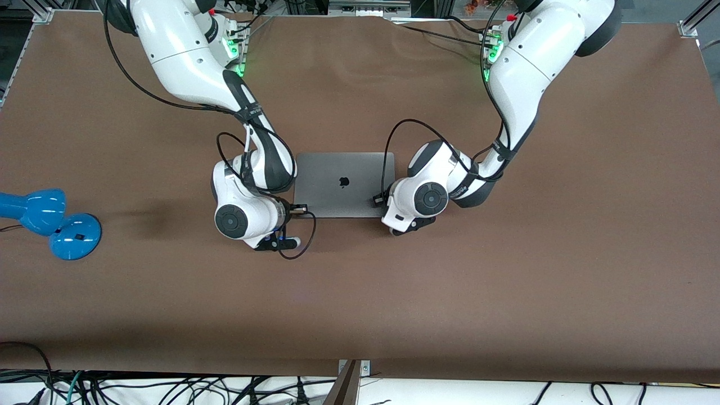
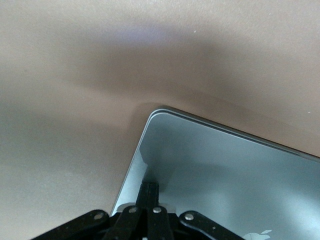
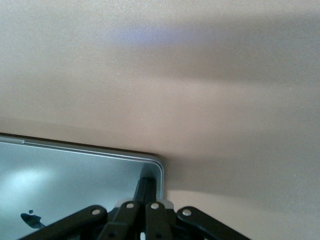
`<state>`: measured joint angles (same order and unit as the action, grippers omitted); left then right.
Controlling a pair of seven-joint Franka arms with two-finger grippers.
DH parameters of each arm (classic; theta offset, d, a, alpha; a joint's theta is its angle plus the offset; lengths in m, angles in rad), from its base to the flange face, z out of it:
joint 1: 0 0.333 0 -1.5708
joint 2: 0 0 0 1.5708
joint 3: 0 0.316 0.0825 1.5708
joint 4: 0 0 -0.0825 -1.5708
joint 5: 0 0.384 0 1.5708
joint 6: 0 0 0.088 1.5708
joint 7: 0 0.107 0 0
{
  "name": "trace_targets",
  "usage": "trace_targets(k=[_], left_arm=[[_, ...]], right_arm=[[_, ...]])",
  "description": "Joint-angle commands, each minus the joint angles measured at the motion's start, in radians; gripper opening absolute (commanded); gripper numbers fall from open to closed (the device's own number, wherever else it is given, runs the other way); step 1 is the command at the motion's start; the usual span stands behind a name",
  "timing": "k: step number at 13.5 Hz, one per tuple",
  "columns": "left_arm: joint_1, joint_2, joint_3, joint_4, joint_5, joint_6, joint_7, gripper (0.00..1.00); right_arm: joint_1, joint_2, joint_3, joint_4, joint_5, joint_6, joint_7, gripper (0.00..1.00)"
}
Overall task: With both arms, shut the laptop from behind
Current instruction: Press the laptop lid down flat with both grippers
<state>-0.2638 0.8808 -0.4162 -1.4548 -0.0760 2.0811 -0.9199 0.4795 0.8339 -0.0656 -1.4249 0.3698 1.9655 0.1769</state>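
We see one brown table (image 1: 506, 281), two white arms and one grey laptop (image 1: 343, 183), its lid lying flat, long axis running between our pincers. The left gripper (image 2: 150, 192) and right gripper (image 3: 145, 190), fingers together, each press a front lid corner directly beneath them.

Bare table (image 1: 360, 292) nearer the camera; both grippers' wrists crowding the shut laptop (image 1: 344, 183).

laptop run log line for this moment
laptop: lid down | left gripper: shut, on lid corner | right gripper: shut, on lid corner
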Motion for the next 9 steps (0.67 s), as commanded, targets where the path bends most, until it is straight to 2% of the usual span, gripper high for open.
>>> trace_targets(k=[1, 4, 5, 6, 7, 8, 9], left_arm=[[-0.012, 0.017, 0.007, 0.033, 0.035, -0.004, -0.007, 0.00], [-0.002, 0.000, 0.005, 0.034, 0.038, -0.007, -0.008, 0.00], [0.004, -0.015, 0.005, 0.034, 0.038, -0.013, -0.005, 0.05], [0.030, -0.032, 0.002, 0.030, 0.038, -0.033, -0.002, 0.26], [0.061, -0.060, -0.004, 0.025, 0.036, -0.082, 0.000, 0.60], [0.087, -0.093, -0.013, 0.021, 0.036, -0.161, 0.007, 0.79], [0.101, -0.132, -0.021, 0.019, 0.038, -0.227, 0.022, 1.00]], right_arm=[[-0.006, 0.025, 0.006, 0.024, -0.009, 0.012, -0.016, 0.02], [-0.005, 0.025, 0.007, 0.024, -0.009, 0.016, -0.017, 0.02], [-0.005, 0.021, 0.007, 0.030, -0.009, 0.010, -0.016, 0.04], [-0.005, 0.019, 0.007, 0.061, -0.009, -0.008, -0.011, 0.17], [-0.005, 0.020, 0.007, 0.096, -0.009, -0.040, -0.001, 0.45], [-0.005, 0.016, 0.004, 0.121, -0.012, -0.054, 0.009, 0.76], [-0.004, 0.004, -0.002, 0.126, -0.029, -0.066, 0.009, 0.95]])
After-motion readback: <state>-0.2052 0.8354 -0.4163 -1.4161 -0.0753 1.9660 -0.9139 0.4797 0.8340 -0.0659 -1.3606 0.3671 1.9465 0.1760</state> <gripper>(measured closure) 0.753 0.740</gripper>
